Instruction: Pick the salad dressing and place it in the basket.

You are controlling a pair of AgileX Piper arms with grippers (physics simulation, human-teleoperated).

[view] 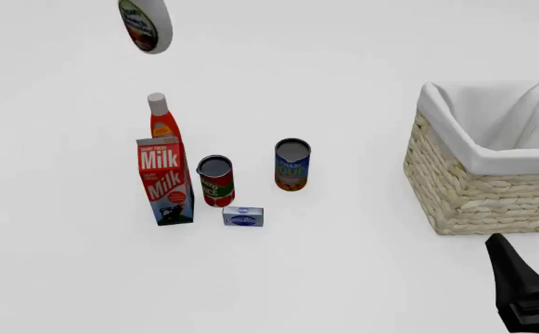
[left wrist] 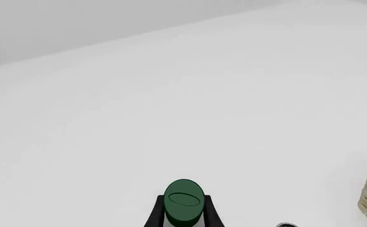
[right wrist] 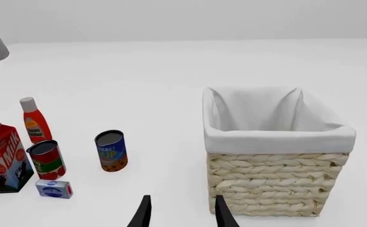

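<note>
Front view: one salad dressing (view: 146,25) aloft, left gripper (left wrist: 184,218) clamping it; right gripper (right wrist: 181,213) parted, empty; two cans (view: 216,181).

Basket (view: 478,188) on worktop (view: 343,278), right side. Left of it, well apart: soup can (view: 291,165), tomato can (view: 216,181), milk carton (view: 165,181) in a row. Small box (view: 242,216) before tomato can. Sauce bottle (view: 163,118) just behind carton. Salad dressing (view: 146,24) raised above worktop, far left-rear, in left hand (left wrist: 184,215). Right hand (right wrist: 182,210) before basket.
</note>
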